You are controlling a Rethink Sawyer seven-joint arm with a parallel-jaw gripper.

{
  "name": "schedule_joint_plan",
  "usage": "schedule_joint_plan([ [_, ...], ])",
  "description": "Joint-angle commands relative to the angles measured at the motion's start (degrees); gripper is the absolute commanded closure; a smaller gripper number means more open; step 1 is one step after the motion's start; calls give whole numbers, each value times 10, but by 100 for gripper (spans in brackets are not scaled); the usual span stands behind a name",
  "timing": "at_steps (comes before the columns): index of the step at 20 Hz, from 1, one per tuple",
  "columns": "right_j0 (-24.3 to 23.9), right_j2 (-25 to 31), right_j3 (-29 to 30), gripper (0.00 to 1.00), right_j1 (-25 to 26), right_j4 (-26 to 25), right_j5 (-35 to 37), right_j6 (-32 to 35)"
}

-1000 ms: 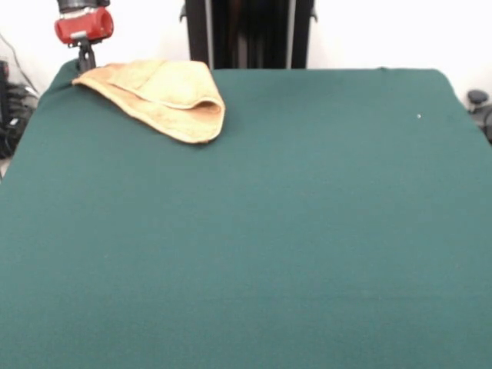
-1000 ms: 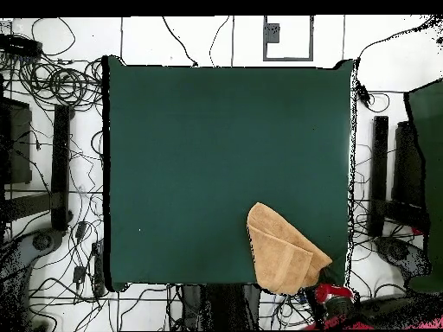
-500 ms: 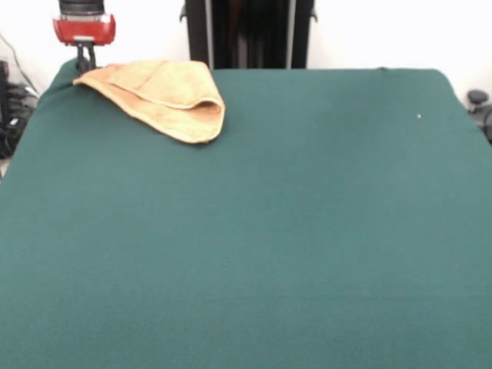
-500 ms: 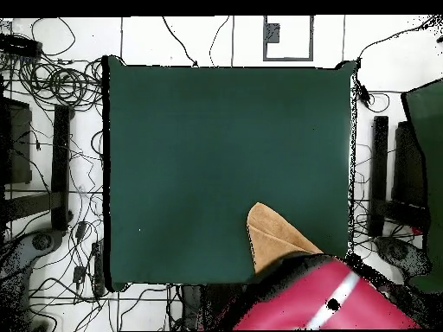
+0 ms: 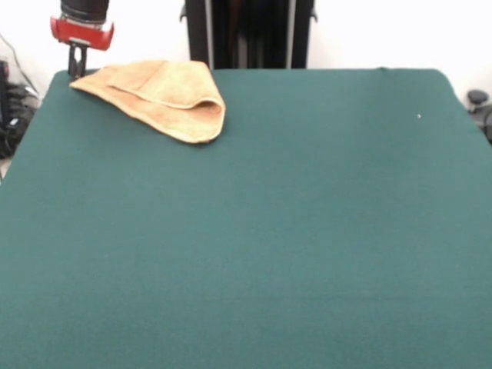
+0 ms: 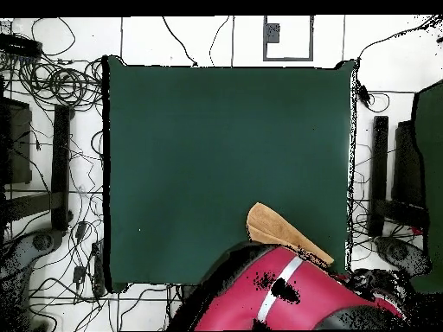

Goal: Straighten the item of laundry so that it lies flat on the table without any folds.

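One folded towel, far corner of the table

Table [image 5: 307,231] is mostly bare; the towel [image 5: 165,96] lies doubled by the robot-side edge. The gripper [image 5: 74,61] at its corner has moved slightly sideways, tugging the tip outward; whether it pinches cannot be told. Unfolding remains.

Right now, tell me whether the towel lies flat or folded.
Folded: the towel is doubled over, with a rounded fold edge, on the table.

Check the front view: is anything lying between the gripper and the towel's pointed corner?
Nothing. In the front view the gripper hangs right at the towel's far-left tip, with no gap visible between them. The overhead view hides that spot under the arm.
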Motion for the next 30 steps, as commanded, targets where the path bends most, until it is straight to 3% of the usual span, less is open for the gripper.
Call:
schedule_joint_plan([
  [1,35,26,4,100,-18,27,50,-14],
  [9,47,45,47,100,-63,-38,54,69],
  [11,58,49,62,100,-72,-79,51,120],
  [15,132,25,63,100,-68,-188,-17,302],
  [18,159,30,63,100,-94,-215,-66,377],
  [23,132,67,72,100,-146,-168,-78,351],
  [28,85,106,67,100,-150,-98,-75,256],
  [30,58,115,69,100,-148,-41,-80,181],
])
